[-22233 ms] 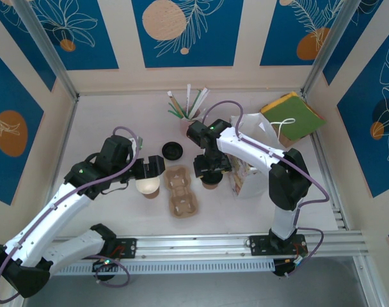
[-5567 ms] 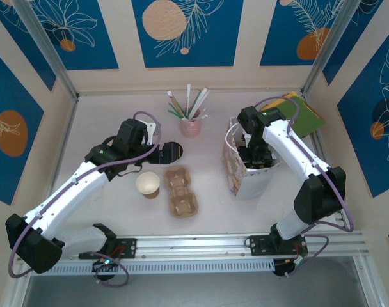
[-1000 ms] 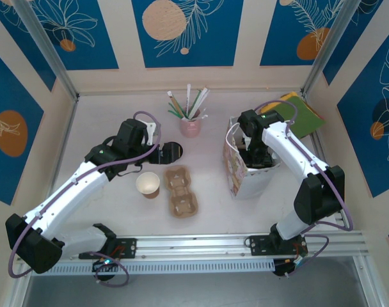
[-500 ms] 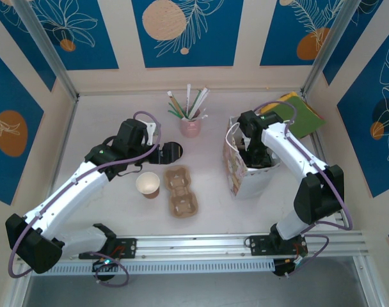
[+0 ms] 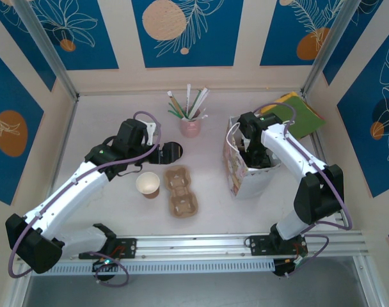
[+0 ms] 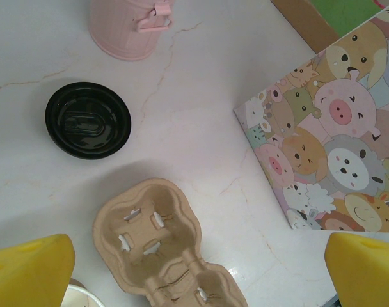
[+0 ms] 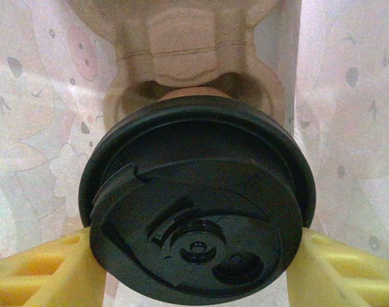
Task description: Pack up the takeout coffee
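Top view, bag: the paper bag [image 5: 236, 174] stands open-mouthed right of centre. The right arm [image 5: 281, 148] reaches down into it, which we read as lowering the drink in.
Top view, bystanders: a lidless cup [image 5: 148, 184], a loose black lid [image 5: 172, 151] and a moulded pulp tray [image 5: 182, 190] sit apart on the pale table [image 5: 118, 115]. None is our drink.
Left wrist, tool: the left gripper [image 6: 198, 272] hangs with its yellow fingers [image 6: 31, 272] spread wide and gripping nothing. We judge it is parked out of the way.
Left wrist, surfaces: we see a glossy ribbed lid, a fibrous matte tray, the cartoon-printed bag side and a smooth pink holder [image 6: 127, 25].
Right wrist, tool: the right gripper [image 7: 196, 275] clasps the takeout coffee [image 7: 198, 204] from both sides at the lid's edge, which keeps it upright.
Right wrist, place: the drink is inside the bag, over a slot of a second pulp carrier [image 7: 182, 57]. We cannot tell whether it is seated.
Right wrist, shapes: the lid is round, shiny and black with a sip hole, and a sliver of brown kraft shows beneath.
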